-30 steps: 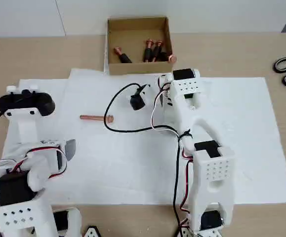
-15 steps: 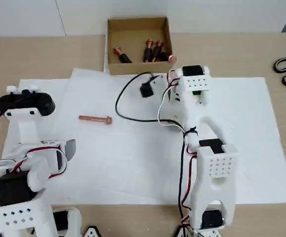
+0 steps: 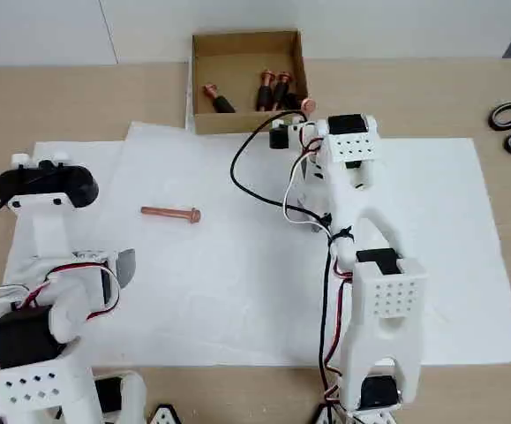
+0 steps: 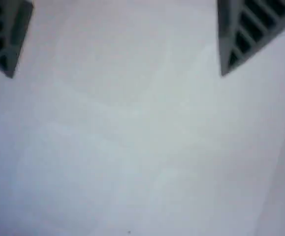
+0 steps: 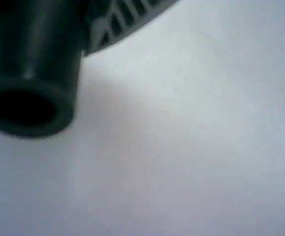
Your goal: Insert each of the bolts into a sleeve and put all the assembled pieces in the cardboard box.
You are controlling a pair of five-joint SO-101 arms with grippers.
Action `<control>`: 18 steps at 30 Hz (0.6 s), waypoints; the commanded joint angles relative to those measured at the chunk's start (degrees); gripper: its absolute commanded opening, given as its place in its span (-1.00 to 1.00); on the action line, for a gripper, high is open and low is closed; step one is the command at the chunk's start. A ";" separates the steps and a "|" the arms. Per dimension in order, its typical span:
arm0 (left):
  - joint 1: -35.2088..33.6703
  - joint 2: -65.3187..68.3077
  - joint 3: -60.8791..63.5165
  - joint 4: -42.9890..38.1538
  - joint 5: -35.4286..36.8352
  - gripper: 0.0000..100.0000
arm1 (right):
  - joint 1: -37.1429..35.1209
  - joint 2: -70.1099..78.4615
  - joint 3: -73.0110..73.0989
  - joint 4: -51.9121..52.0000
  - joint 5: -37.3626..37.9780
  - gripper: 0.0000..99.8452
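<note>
Right jaws clamp the rigid, light sleeve (image 5: 31,73); left jaws gape empty. The bolt (image 3: 171,213) looks stiff, smooth and likely to roll: grip mid-shank.

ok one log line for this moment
left gripper: open over sheet | right gripper: shut on sleeve | bolt: loose on sheet | cardboard box: assembled pieces inside
</note>
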 commanded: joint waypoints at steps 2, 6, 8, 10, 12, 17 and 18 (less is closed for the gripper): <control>-0.09 -0.70 -0.22 -1.32 -0.18 -0.49 | -0.31 -0.75 -2.64 0.75 -3.43 -0.73; -0.09 -0.70 -0.22 -1.32 -0.18 -0.49 | -0.40 -0.75 -2.64 0.66 -3.60 -0.59; -0.18 -0.70 -0.22 -1.32 -0.18 -0.49 | -0.40 -0.75 -3.08 0.57 -3.52 -0.59; -0.18 -0.70 -0.22 -1.32 -0.18 -0.49 | -0.40 -0.75 -4.57 0.75 -3.34 -0.59; -0.18 -0.70 -0.22 -1.32 -0.18 -0.49 | -0.40 -0.75 -5.36 0.75 -3.25 -0.59; -0.26 -0.70 -0.22 -1.32 -0.18 -0.49 | -2.24 -0.22 -5.54 0.48 -1.05 -0.60; -0.26 -0.70 -0.22 -1.32 -0.18 -0.49 | -2.51 -0.22 -5.54 0.40 -0.97 -0.60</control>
